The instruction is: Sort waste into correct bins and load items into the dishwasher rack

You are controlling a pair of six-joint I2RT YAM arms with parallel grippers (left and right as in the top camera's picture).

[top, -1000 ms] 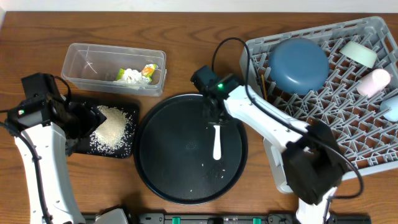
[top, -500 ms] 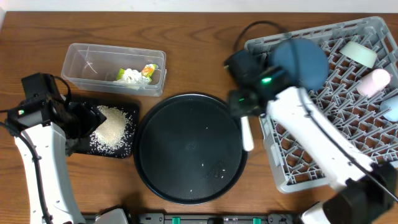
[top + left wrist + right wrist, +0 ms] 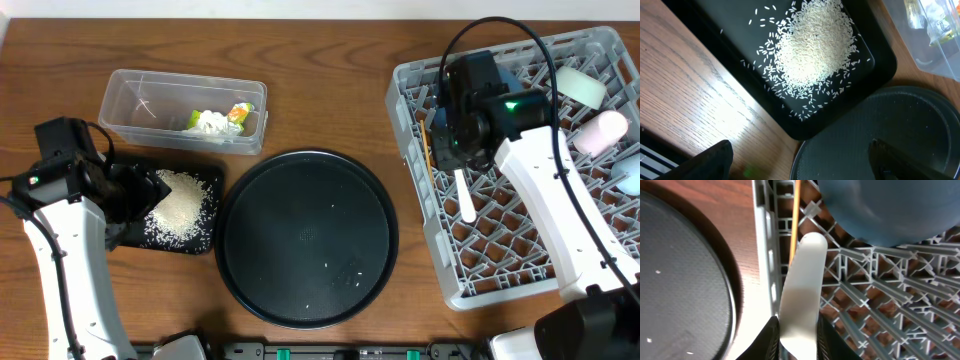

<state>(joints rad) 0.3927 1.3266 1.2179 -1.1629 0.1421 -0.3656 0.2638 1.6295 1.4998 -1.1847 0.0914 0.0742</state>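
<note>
My right gripper [image 3: 459,160] is shut on the white spoon [image 3: 466,198] and holds it over the left part of the grey dishwasher rack [image 3: 500,285]. In the right wrist view the spoon [image 3: 801,285] sits between the fingers [image 3: 797,340], with a chopstick [image 3: 795,220] and the blue plate [image 3: 890,210] beyond. The rack also holds the pale green bowl [image 3: 580,86] and small cups [image 3: 600,131]. My left gripper [image 3: 800,160] is open beside the black tray [image 3: 200,180] holding rice [image 3: 180,200]. The clear tub [image 3: 140,95] contains the tissue [image 3: 208,122] and the wrapper [image 3: 240,112].
The large round black tray [image 3: 305,235] lies in the middle between the bins and the rack, with a few stray grains on it. It also shows in the left wrist view [image 3: 900,125] and in the right wrist view [image 3: 680,280].
My right gripper has lifted the spoon off the round tray and carried it right, over the rack's left side. The left arm has not moved.
</note>
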